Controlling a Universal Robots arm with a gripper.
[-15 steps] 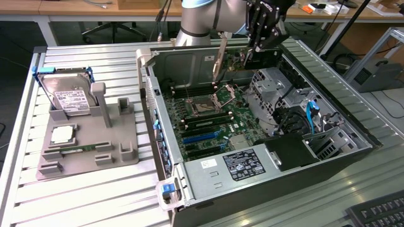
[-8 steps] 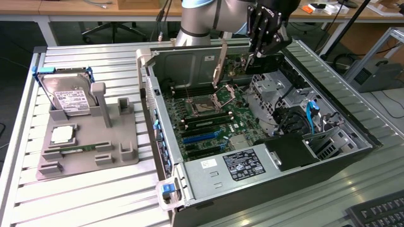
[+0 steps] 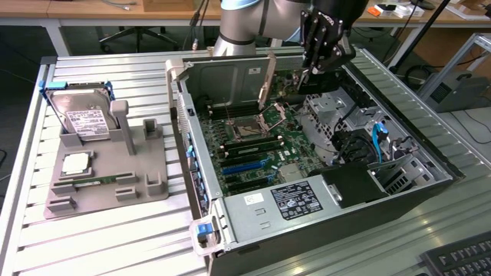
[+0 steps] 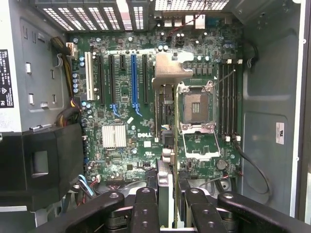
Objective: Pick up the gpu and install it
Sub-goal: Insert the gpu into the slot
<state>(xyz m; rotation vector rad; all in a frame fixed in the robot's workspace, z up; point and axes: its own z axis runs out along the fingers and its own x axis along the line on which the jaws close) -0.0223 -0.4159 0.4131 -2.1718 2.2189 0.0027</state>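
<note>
Gpu (image 4: pixel 164 177) shows edge-on between the fingers of your tool (image 4: pixel 168 194), pinched by its flat faces. It hangs over the motherboard (image 4: pixel 126 141) inside the open computer case (image 3: pixel 429 172). Card edge runs parallel to the expansion slots. Blue slot (image 4: pixel 133 80) lies off to one side of the card, toward the power supply (image 3: pixel 295 201): nearer, and to the exterior view's left of your tool. No slot carries a card.
</note>
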